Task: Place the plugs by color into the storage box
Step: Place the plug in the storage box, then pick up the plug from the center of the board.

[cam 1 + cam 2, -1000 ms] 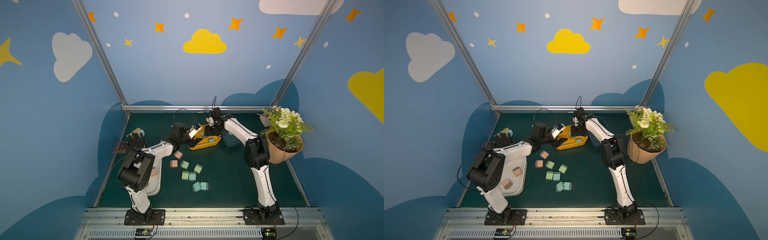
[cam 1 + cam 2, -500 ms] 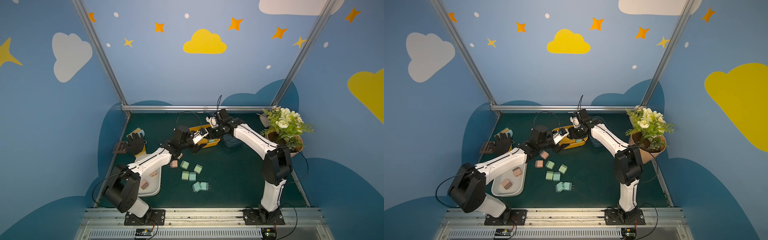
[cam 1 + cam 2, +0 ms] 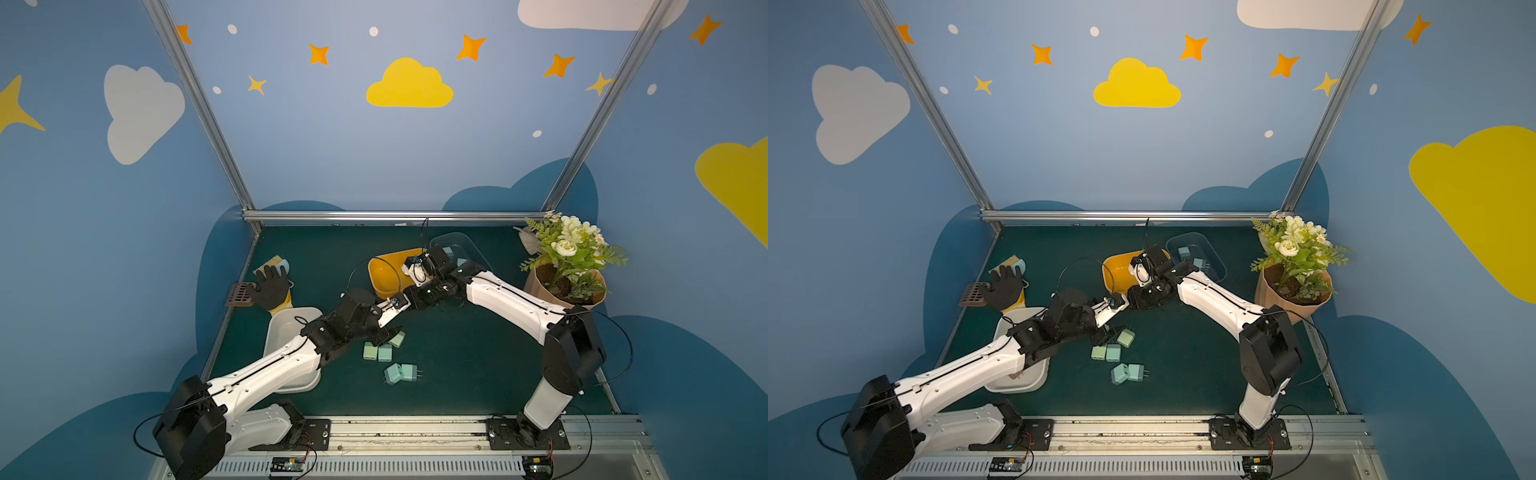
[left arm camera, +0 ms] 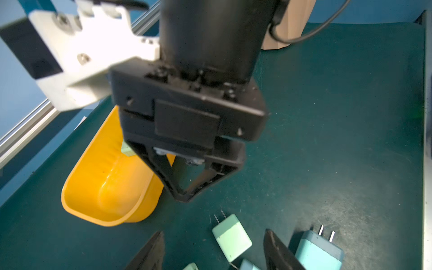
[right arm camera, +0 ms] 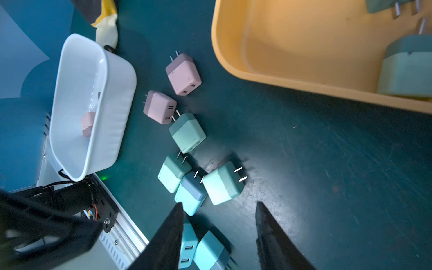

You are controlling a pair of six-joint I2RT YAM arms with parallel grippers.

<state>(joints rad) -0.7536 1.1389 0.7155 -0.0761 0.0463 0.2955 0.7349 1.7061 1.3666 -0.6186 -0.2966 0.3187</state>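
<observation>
Plugs (image 5: 187, 133) are partly sorted into boxes (image 5: 268, 46), several left mid-surface (image 5: 327, 187), with left and right jaws parted, gripping nothing.

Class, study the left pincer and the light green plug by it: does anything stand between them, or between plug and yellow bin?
Nothing separates the left pincer from the green plug between its open jaws. The right pincer hangs by the yellow bin, clear of that path.

Inspection finding: I read no text, label, brand or number anywhere. The plugs (image 5: 184, 133), the yellow box (image 5: 292, 46) and the white box (image 5: 117, 105) show plain faces. The wall clouds (image 3: 409, 85) carry no lettering.
</observation>
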